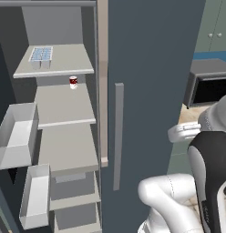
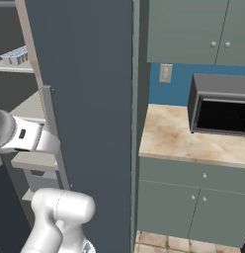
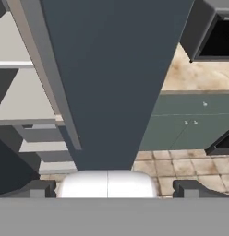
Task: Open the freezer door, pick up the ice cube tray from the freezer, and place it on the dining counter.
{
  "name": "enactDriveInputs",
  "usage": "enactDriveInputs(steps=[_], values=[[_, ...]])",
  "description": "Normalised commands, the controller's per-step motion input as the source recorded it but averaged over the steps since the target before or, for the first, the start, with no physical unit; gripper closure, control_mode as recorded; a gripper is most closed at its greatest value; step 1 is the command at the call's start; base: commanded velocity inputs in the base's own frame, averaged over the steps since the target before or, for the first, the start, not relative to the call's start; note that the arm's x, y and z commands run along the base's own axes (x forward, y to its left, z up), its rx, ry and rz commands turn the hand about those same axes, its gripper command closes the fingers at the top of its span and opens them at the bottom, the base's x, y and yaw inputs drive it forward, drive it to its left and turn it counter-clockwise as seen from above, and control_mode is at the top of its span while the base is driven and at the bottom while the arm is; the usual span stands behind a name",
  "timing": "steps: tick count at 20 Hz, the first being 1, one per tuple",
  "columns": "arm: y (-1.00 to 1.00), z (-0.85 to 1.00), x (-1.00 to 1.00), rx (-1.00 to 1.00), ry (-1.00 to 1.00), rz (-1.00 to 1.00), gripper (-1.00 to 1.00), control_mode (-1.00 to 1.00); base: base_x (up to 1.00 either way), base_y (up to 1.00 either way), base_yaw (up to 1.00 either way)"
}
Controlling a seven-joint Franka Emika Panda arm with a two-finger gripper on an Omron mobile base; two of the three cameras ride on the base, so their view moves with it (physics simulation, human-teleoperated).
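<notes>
Kitchen alcove with freezer (image 1: 64, 136) standing open, ice cube tray (image 1: 41, 54) flat on top shelf (image 1: 64, 63), long axis running front to back, small can (image 1: 73, 82) one shelf below, gripper (image 3: 114, 188) empty with jaws spread wide, facing plain dark door (image 3: 111, 78), tray up and left of it.

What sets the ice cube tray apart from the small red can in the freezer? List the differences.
The ice cube tray is flat, rectangular and pale blue-white; the red can is upright, round and red with white. The tray lies on the top shelf toward the left; the can stands one shelf lower, toward the right. The tray looks wider than the can. Both sit free inside the open freezer.
</notes>
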Motion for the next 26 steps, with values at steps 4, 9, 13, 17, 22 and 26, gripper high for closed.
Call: enactDriveInputs(steps=[4, 9, 13, 17, 22, 26], values=[[0.00, 0.00, 0.00, 0.00, 0.04, 0.00, -1.00, -1.00, 0.00, 0.00, 0.00], [0.00, 0.00, 0.00, 0.00, 0.03, 0.00, -1.00, 1.00, -0.01, 0.00, 0.00], [0.00, 0.00, 0.00, 0.00, 0.00, 0.00, -1.00, 1.00, -0.24, 0.16, 0.05], [0.00, 0.00, 0.00, 0.00, 0.00, 0.00, -1.00, 1.00, -0.40, 0.48, 0.16], [0.00, 0.00, 0.00, 0.00, 0.00, 0.00, -1.00, 1.00, -0.24, 0.64, 0.30], [0.00, 0.00, 0.00, 0.00, 0.00, 0.00, -1.00, 1.00, -0.04, 0.61, 0.31]])
